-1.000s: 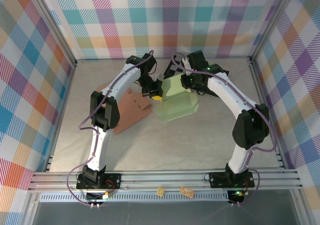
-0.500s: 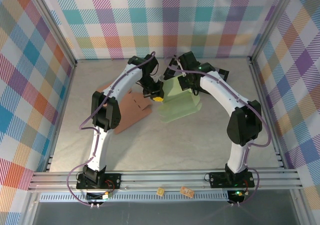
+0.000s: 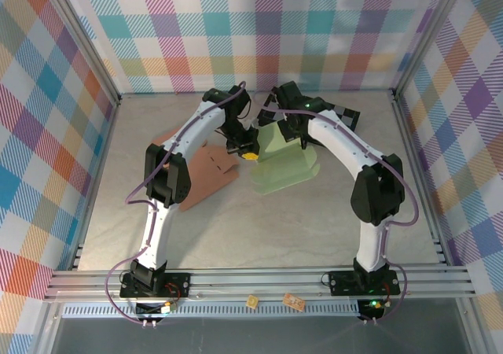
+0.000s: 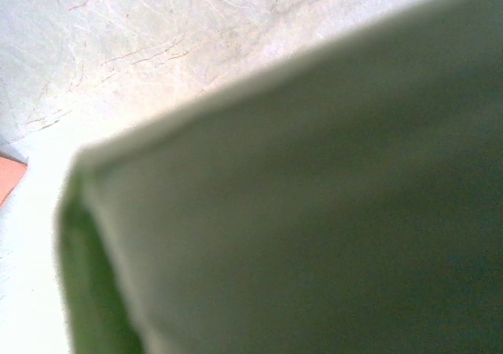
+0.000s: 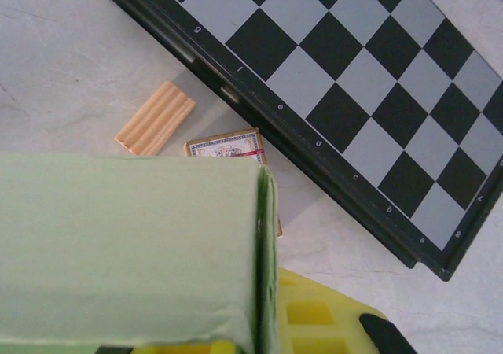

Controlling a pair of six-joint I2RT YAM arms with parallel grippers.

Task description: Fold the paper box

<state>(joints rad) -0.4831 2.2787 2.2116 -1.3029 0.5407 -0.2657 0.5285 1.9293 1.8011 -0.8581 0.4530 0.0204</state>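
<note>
Paper box: pale green paper box (image 3: 284,164), part-folded, on the far-middle of the table between the two arms.
Long axis: across the table, roughly left to right – the right end sits a little farther back. One panel stands up at the far-left side.
Folded edge: in the right wrist view a doubled green edge runs straight down the picture.
Right gripper: right gripper (image 3: 269,120) at the raised panel, closed on that doubled edge, with yellow fingers (image 5: 314,316) on either side of it.
Left gripper: left gripper (image 3: 245,151) at the box's left end, jaws closed tight. Blurred green paper lies right against its camera – the pinch itself cannot be seen.
Surface: pale grey table (image 3: 259,228) with fine crack-like veins.
Beside the box: a flat brown card sheet (image 3: 206,173) to its left; a chessboard (image 5: 338,79), a ridged tan block (image 5: 156,118) and a banded card pack (image 5: 228,145) behind it.
Room: plaid walls (image 3: 259,31) on three sides, and an aluminium rail (image 3: 259,279) along the near edge.
</note>
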